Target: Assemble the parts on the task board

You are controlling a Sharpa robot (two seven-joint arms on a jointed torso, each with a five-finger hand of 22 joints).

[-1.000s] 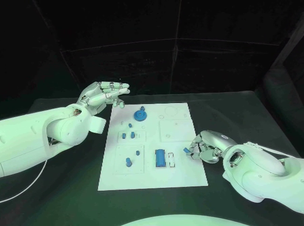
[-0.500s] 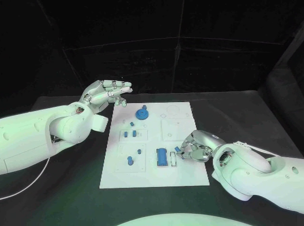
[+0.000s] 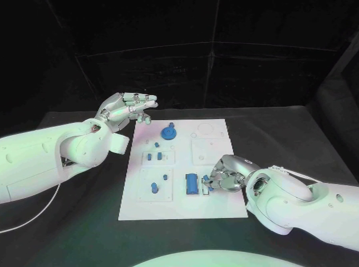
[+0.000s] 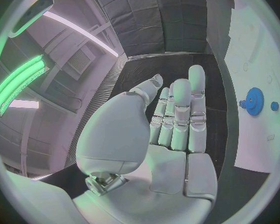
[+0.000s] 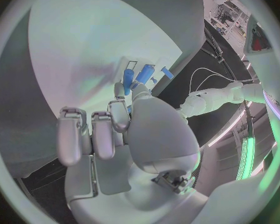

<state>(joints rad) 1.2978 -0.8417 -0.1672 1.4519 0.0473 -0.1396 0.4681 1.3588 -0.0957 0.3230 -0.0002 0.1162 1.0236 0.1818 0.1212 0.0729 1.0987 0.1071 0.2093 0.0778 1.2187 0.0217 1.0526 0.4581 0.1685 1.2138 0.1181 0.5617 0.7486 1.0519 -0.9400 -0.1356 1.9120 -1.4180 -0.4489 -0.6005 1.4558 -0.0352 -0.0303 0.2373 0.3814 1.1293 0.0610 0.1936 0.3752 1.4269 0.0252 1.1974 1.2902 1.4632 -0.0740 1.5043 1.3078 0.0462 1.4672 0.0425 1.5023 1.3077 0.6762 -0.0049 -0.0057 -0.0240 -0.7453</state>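
Your right hand [image 3: 227,175], over the task board's [image 3: 211,207] right edge, pinches a small blue part [image 5: 128,78] that could jam beside the blue block [image 3: 191,184], its grasp plain in the right wrist view, while the left hand [image 3: 128,107] hovers empty beyond the far-left corner.

A white task board [image 3: 215,169] on a black table [image 3: 299,144] is seen; blue parts [image 3: 192,184] and a blue gear [image 3: 170,133] are borne.
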